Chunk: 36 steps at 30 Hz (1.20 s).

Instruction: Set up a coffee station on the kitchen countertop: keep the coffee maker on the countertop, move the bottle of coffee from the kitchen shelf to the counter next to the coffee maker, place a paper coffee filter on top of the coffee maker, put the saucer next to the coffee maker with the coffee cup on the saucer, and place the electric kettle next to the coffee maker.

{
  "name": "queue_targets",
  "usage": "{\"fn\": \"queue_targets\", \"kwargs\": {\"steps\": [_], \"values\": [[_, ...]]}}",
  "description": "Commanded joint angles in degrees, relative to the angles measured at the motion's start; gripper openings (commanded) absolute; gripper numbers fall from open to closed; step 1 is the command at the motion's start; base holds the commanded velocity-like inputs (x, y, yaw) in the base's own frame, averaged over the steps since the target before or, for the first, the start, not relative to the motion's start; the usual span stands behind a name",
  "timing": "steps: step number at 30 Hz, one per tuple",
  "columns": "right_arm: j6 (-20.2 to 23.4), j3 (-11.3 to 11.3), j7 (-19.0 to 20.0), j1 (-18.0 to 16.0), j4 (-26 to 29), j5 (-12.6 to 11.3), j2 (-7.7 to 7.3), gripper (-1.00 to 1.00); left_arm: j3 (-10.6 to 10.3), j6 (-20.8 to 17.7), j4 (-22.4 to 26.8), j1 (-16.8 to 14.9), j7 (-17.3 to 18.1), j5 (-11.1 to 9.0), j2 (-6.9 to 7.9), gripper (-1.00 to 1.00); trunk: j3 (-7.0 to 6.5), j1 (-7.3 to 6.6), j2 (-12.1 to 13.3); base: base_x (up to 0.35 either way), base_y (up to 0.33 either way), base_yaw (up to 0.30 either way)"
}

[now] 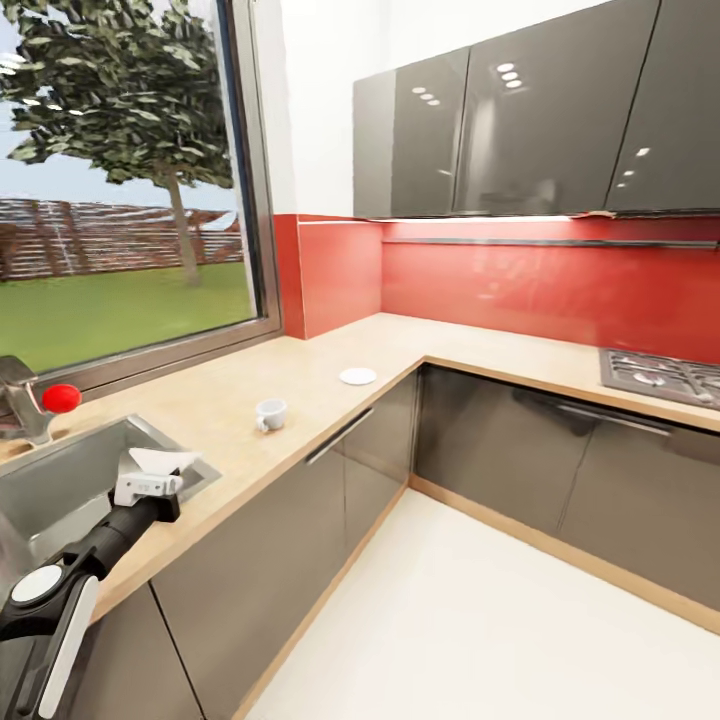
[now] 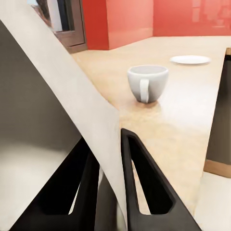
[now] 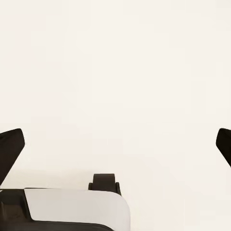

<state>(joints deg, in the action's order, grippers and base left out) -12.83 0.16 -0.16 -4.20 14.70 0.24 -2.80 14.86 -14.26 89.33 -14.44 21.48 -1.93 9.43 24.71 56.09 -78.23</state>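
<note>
"Left wrist view first: where's the filter (image 2: 72, 96)?"

"Pinched between the left gripper's (image 2: 108, 192) fingers (image 2: 139, 178), which are pressed together on the thin sheet. In the head view it sits at the gripper (image 1: 150, 490), above the sink's (image 1: 60, 480) counter-side rim."

"Which way does it point?"

"It fans out of the jaws toward about 1 o'clock in the head view. Its broad free edge runs roughly 9 to 3, and I'd take that as its long axis. The sheet stands on edge, in line with the fingers."

"What's around it?"

"The cup (image 1: 270, 413) is near, at 2 o'clock from the gripper, upright on the countertop (image 1: 230, 390). The saucer (image 1: 357, 376) lies farther along that line, apart from the cup."

"And the risks?"

"Paper this thin could slide out of the pinch or crease on the carry. Released here, it would probably fall into the sink. A low sweep toward 2 o'clock could knock the cup."

"Right gripper (image 3: 115, 144)?"

"Spread wide, holding nothing, over pale floor (image 3: 115, 72)."
</note>
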Motion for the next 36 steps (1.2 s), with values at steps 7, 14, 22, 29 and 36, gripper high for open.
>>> {"fn": "queue_targets", "kwargs": {"steps": [7, 14, 22, 29, 36], "values": [[-0.2, 0.0, 0.0, 0.0, 0.0, 0.0, 0.01, 1.0, 0.1, -0.4, 0.0, -0.1, 0.3, -0.1, -0.02, -1.0, 0.06, 0.0, 0.0, 0.0, 0.0, 0.274], [-0.2, 0.0, 0.0, 0.0, 0.0, 0.0, 0.02, 1.0, 0.1, -0.4, 0.0, -0.1, 0.3, -0.1, -0.02, -1.0, 0.06, 0.0, 0.0, -0.016, 0.013, 0.251], [-0.2, 0.0, 0.0, 0.0, 0.0, 0.0, 0.05, 1.0, 0.1, -0.4, 0.0, -0.1, 0.3, -0.1, -0.02, -1.0, 0.06, 0.0, 0.0, -0.183, 0.148, 0.119], [-0.2, 0.0, -0.1, 0.0, 0.0, 0.0, 0.08, 1.0, 0.1, -0.4, 0.0, -0.1, 0.3, -0.1, -0.03, -1.0, 0.06, 0.0, 0.0, -0.048, 0.037, 0.25], [-0.2, 0.0, -0.1, 0.0, 0.0, 0.1, 0.08, 1.0, 0.1, -0.4, 0.0, -0.1, 0.3, -0.1, -0.05, -1.0, 0.06, 0.0, 0.0, -0.003, 0.003, 0.272]]}}
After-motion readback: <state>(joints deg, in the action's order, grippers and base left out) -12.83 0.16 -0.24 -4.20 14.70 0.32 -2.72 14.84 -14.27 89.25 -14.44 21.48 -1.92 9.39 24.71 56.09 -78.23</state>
